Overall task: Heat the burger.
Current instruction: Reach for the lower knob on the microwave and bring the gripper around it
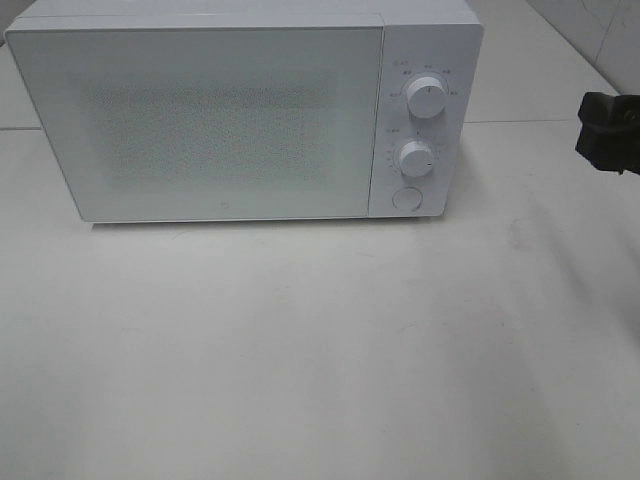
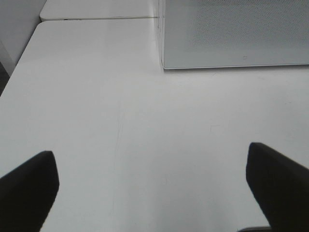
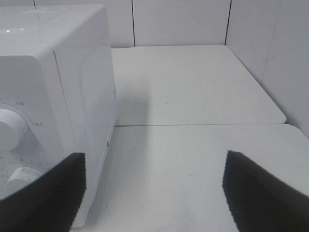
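Microwave (image 1: 230,115): door shut, on white table (image 1: 300,350). Burger: not in sight, perhaps inside. Left gripper (image 2: 150,159), right gripper (image 3: 153,164): both spread apart, empty. Step: likely heating; next, right gripper needs the lower knob (image 1: 414,158)

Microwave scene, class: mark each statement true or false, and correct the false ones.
1. The microwave door is shut. True.
2. A burger sits on the table in front of it. False: none shows in any view.
3. Its panel carries an upper knob, a lower knob and a round button below them. True.
4. The left gripper is shut. False: its fingers stand wide apart with nothing between them.
5. The right gripper touches a knob. False: it hangs off to the microwave's right, apart from it.
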Available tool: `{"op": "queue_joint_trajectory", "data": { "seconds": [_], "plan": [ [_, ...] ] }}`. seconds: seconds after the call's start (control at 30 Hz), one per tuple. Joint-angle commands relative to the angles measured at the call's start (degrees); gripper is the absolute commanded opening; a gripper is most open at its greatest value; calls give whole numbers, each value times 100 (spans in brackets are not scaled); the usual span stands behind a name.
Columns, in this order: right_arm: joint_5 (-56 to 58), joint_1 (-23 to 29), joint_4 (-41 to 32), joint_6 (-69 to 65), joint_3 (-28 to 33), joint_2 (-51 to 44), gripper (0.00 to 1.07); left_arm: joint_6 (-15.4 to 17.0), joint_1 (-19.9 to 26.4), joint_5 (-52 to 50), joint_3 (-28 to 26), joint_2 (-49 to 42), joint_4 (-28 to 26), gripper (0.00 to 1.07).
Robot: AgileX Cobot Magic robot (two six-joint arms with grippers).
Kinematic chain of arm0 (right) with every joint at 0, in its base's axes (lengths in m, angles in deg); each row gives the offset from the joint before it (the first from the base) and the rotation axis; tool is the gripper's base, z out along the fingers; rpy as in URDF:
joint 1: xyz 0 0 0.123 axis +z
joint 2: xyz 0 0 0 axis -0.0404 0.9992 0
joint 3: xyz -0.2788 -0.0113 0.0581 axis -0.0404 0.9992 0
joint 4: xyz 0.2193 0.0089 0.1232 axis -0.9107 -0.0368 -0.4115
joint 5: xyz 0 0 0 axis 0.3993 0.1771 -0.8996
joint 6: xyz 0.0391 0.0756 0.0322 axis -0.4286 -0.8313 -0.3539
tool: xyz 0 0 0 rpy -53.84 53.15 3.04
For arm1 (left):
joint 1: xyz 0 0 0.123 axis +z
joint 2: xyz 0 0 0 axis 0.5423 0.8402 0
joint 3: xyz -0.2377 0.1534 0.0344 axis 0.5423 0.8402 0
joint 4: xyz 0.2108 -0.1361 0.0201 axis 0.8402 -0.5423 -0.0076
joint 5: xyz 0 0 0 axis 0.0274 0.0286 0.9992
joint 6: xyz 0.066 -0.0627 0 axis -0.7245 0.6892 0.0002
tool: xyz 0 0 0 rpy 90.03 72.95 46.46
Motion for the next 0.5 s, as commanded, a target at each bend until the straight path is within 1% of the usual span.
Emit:
{"op": "queue_joint_trajectory", "data": {
  "seconds": [0.03, 0.07, 0.1, 0.13, 0.17, 0.2, 0.23, 0.27, 0.3, 0.33, 0.37, 0.4, 0.43, 0.47, 0.5],
  "plan": [
    [-424, 458, -361, 315, 80, 160, 77, 52, -23, -92, 17, -132, -11, 98],
    [-527, 584, -464, 407, 97, 218, 77, 52, -23, -92, 17, -132, -11, 98],
    [-527, 584, -464, 407, 97, 218, 77, 52, -23, -92, 17, -132, -11, 98],
    [-796, 905, -768, 619, 120, 384, 76, 52, -23, -92, 17, -132, -11, 98],
    [-796, 905, -768, 619, 120, 384, 76, 52, -23, -92, 17, -132, -11, 98],
    [-928, 1031, -911, 728, 126, 458, 77, 52, -23, -92, 17, -132, -11, 98],
    [-1243, 1346, -1238, 917, 138, 659, 77, 52, -23, -92, 17, -132, -11, 98],
    [-1243, 1346, -1238, 917, 138, 659, 77, 52, -23, -92, 17, -132, -11, 98],
    [-1421, 1495, -1387, 991, 143, 762, 77, 52, -23, -92, 17, -132, -11, 98],
    [-1736, 1753, -1713, 1100, 143, 957, 76, 52, -23, -92, 17, -132, -11, 98],
    [-1736, 1753, -1713, 1100, 143, 957, 76, 52, -23, -92, 17, -132, -11, 98],
    [-2074, 2000, -1988, 1192, 143, 1140, 76, 52, -23, -92, 17, -132, -11, 98],
    [-2074, 2000, -1988, 1192, 143, 1140, 76, 52, -23, -92, 17, -132, -11, 98],
    [-2257, 2137, -2131, 1220, 143, 1243, 76, 52, -23, -92, 17, -132, -11, 98],
    [-2567, 2424, -2406, 1232, 143, 1444, 76, 52, -23, -92, 17, -132, -11, 98]
  ]
}}
